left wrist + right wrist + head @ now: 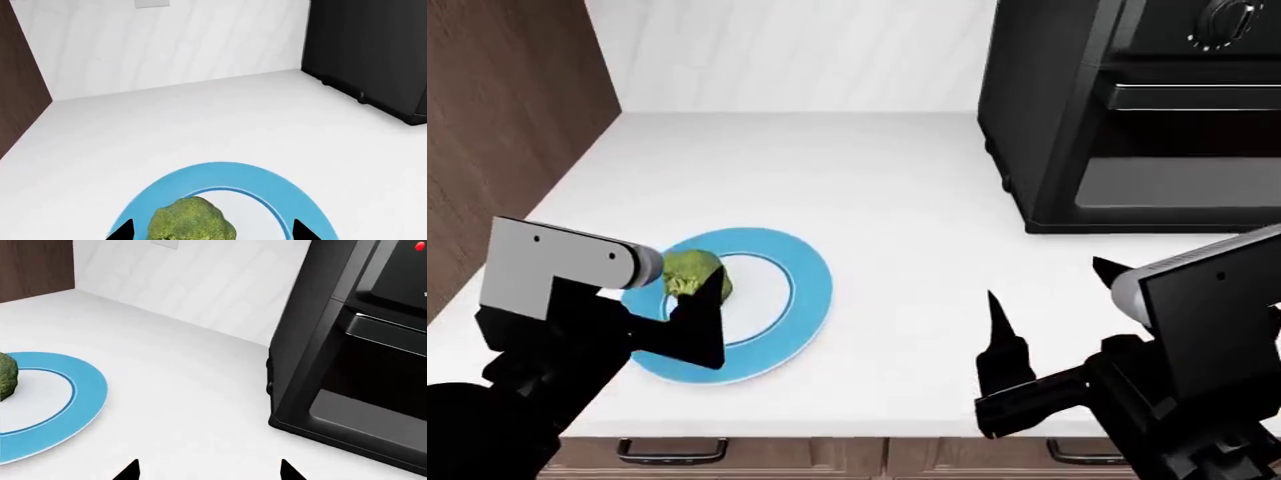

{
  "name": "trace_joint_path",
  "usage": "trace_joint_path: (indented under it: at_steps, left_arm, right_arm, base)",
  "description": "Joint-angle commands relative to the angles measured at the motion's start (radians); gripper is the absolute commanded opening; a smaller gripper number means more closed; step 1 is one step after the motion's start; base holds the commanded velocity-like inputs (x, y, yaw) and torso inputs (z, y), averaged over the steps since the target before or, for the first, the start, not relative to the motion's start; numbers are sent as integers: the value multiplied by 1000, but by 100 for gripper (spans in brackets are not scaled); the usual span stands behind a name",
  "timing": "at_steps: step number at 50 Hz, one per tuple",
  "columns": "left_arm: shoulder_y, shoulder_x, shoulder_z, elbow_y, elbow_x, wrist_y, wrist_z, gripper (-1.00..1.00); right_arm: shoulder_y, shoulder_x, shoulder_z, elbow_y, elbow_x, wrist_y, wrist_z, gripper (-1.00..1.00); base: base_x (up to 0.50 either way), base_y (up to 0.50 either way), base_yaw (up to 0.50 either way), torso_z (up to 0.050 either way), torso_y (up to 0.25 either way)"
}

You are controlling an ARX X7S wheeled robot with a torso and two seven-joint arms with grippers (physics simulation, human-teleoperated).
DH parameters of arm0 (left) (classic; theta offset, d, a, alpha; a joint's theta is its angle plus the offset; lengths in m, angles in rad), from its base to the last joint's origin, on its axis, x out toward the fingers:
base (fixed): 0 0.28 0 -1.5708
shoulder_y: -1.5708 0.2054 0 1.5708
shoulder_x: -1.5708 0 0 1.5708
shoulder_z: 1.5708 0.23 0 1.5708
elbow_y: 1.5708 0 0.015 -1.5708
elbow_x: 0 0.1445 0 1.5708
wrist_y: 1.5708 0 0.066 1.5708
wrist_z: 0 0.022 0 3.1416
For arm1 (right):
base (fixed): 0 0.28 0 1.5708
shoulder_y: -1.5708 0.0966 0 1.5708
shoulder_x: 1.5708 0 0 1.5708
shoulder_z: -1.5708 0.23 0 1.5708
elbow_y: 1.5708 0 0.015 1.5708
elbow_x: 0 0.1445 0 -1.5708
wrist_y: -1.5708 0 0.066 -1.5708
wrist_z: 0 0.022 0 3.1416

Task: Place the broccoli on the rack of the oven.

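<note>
Fingers of the left gripper (210, 231) stand spread either side of the broccoli (695, 274), which sits on a blue-rimmed plate (801, 300). The right gripper (1052, 315) hangs open over bare white countertop (868, 190). A black countertop oven (1134, 110), door closed, stands against the pale wall (787, 50).

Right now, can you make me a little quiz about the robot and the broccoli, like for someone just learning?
1. True or false: the broccoli sits on the blue plate.
2. Which gripper is at the broccoli: A) left gripper B) right gripper?
3. Fill in: the black countertop oven's door is ____.

Key: 1 true. 2 A; its open fingers stand on either side of the broccoli, not yet closed. 3 shut.
</note>
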Motion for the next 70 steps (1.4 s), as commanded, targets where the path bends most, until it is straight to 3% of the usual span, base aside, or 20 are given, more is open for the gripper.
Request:
trace_joint_path:
  at_steps: [1,6,31,39,68,69,70]
  left_arm:
    - [-4,5,10,-22,-29,12,-15,100]
    - [-5,12,4,-44,-48,14,-38,100]
    - [-69,17,220,-255,172,81,13,100]
    - [-91,-3,300,-267,237,106,43,100]
    - [-76,-21,359,-306,259,130,66,100]
    - [-71,-20,354,-302,259,131,56,-100]
    - [-68,-31,372,-285,286,155,67,-100]
  right_arm:
    - [-74,-4,61,-10,-61,9,-55,100]
    - [-86,-7,89,-10,-96,24,-95,100]
    - [-238,-95,238,-35,-342,79,-399,100]
    - [-257,-91,267,-46,-366,69,-429,100]
    - [-298,-83,295,-61,-399,40,-458,100]
    - [-297,-82,291,-60,-397,40,-454,100]
    - [-294,-80,289,-59,-395,40,-450,100]
  base:
    - [0,0,0,0,0]
    - [0,0,0,0,0]
    - [0,0,0,0,0]
    - [0,0,0,0,0]
    - [0,0,0,0,0]
    - [0,0,0,0,0]
    - [0,0,0,0,0]
